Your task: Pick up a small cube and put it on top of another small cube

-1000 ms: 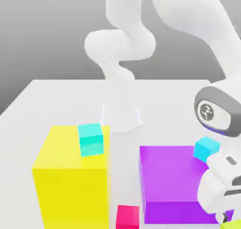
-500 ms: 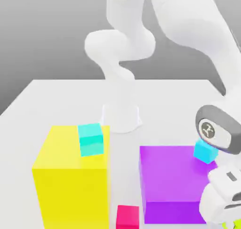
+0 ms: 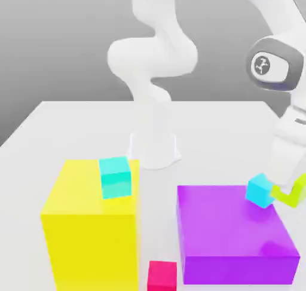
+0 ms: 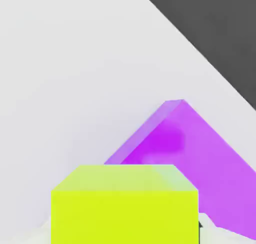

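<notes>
1. The two-finger gripper (image 3: 291,191) has risen since 1.0 s ago, apparently clamped on the small lime cube (image 3: 289,193).
2. Lime cube now held in the air above the near right corner of the big purple block (image 3: 234,232).

Large yellow block (image 3: 89,224) at 8 o'clock on the white bench (image 3: 60,128), with a small teal cube (image 3: 115,177) atop its far right corner. Big purple block (image 3: 233,233) at 5 o'clock, well apart from the yellow one, also seen in the hand view (image 4: 190,158). Small cyan cube (image 3: 260,190) on its far right corner. Small magenta cube (image 3: 162,275) at 6 o'clock, low between both blocks.
</notes>
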